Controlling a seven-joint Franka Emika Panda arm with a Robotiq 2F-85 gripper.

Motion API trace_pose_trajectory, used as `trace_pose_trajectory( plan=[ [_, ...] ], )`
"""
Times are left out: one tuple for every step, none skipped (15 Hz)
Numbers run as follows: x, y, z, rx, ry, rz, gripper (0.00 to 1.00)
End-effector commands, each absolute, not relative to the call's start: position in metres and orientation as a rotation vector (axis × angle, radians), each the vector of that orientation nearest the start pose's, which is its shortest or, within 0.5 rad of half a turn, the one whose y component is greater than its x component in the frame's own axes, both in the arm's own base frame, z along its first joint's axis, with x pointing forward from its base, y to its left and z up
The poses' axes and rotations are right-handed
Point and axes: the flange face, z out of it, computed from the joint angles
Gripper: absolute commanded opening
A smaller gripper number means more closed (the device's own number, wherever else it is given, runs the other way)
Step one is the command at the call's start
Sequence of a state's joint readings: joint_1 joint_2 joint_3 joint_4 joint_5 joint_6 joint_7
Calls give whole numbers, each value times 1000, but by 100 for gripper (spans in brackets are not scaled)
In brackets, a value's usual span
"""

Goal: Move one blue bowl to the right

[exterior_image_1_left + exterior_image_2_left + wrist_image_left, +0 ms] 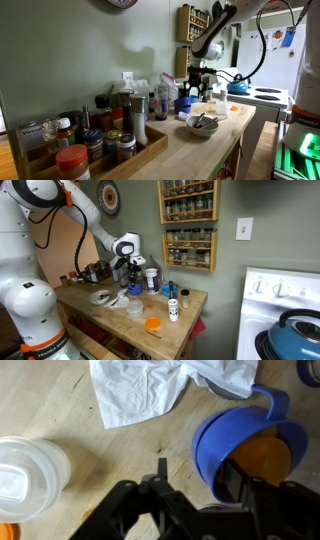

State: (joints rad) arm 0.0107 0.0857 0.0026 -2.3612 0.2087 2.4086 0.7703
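Along the pale wooden butcher-block counter (125, 318), the white robot arm (30, 302) reaches down near the wall. A crumpled white cloth (165, 385) lies on the wood at the top of the wrist view. In an exterior view, a wide pale bowl (202, 124) holds a few dark utensils.

The glossy dark-blue round bowl (215, 450) sits on the counter just below the cloth and touches its edge. It shows at the right of the wrist view, and an orange rounded object (265, 460) rests inside it. Well apart on the other side stands a translucent white plastic tub (25, 475) with a lid; its contents cannot be made out.

The black gripper (175, 490) hangs low with its jaws spread wide, gripping nothing. One finger is over the bowl's inside and the other over bare wood, so the bowl's wall lies between them.
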Motion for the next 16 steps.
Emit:
trace_pose_trajectory(
  plan=[
    [509,14,282,-2704,1375,118,40],
    [510,17,280,-2708,1373,123,40],
    [510,19,279,-2712,1370,129,40],
    [510,20,278,-2715,1366,133,21],
    [511,20,278,-2718,1364,135,15],
    [511,20,279,-2718,1364,137,12],
    [512,20,279,-2717,1359,140,2],
    [512,20,280,-2717,1357,139,0],
    [512,20,282,-2714,1355,136,0],
    [512,19,284,-2712,1352,134,0],
    [512,17,288,-2710,1348,125,1],
    [511,14,294,-2705,1331,110,1],
    [509,11,301,-2696,1316,95,1],
    [506,7,308,-2704,1288,71,1],
    [503,3,315,-2718,1249,46,1],
    [497,-3,322,-2742,1189,40,1]
  ],
)
